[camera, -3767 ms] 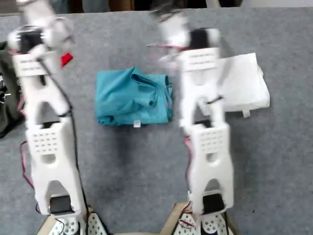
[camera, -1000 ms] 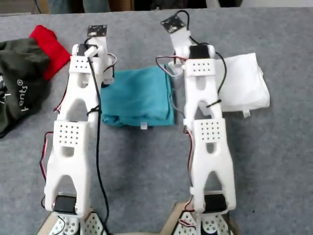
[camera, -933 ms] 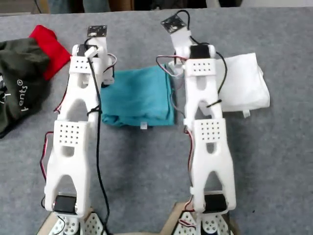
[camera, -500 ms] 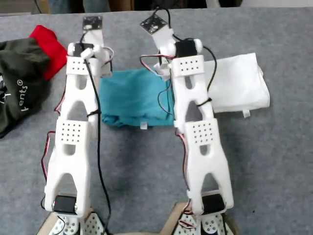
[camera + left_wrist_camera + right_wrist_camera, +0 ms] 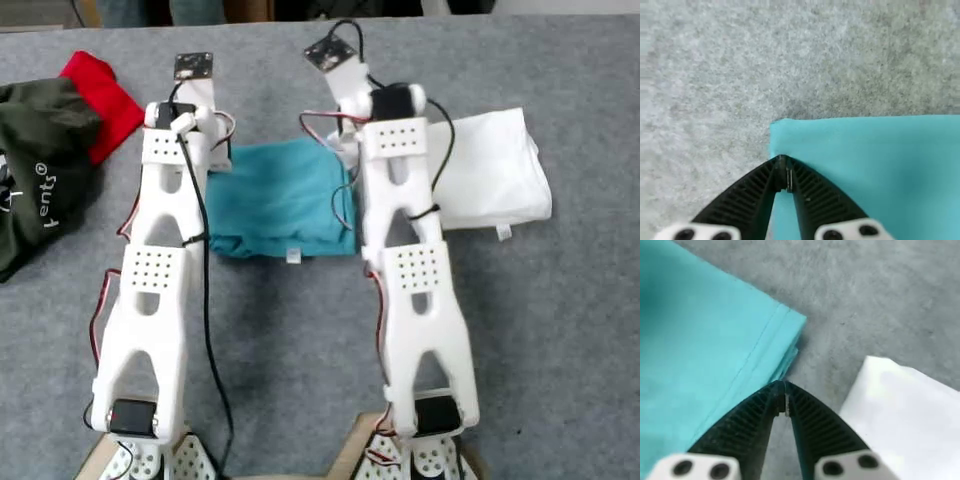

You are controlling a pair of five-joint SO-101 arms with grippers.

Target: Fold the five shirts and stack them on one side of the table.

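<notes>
**A:** What is lying on the counter (image 5: 300, 340), starting from the left?

**B:** A dark green shirt (image 5: 40, 170) is sitting crumpled at the left edge, with a red shirt (image 5: 100, 90) touching its far side. Neither is folded. They are lying straight on the counter, not in a container.

**A:** And the left pincer (image 5: 785, 172)?

**B:** It is resting at the far-left corner of the teal shirt (image 5: 280, 200), with its tips pressed together right on the cloth's edge. I cannot tell whether it is nipping any fabric.

**A:** Where is the teal shirt sitting?

**B:** It is lying folded between the two arms in the middle of the counter, slightly longer across than deep.

**A:** And the right side?

**B:** The right pincer (image 5: 785, 397) is mirroring the left one. Its tips are closed at the teal shirt's far-right corner, against the stacked edges. Again I cannot tell if it is holding cloth.

**A:** What is lying beyond it?

**B:** A folded white shirt (image 5: 495, 175) is sitting just beside the teal one, with a narrow strip of counter showing between them. I am guessing the teal shirt is heading rightward onto it. The right arm is nearer to that spot, so the left one would be reaching further across.
</notes>
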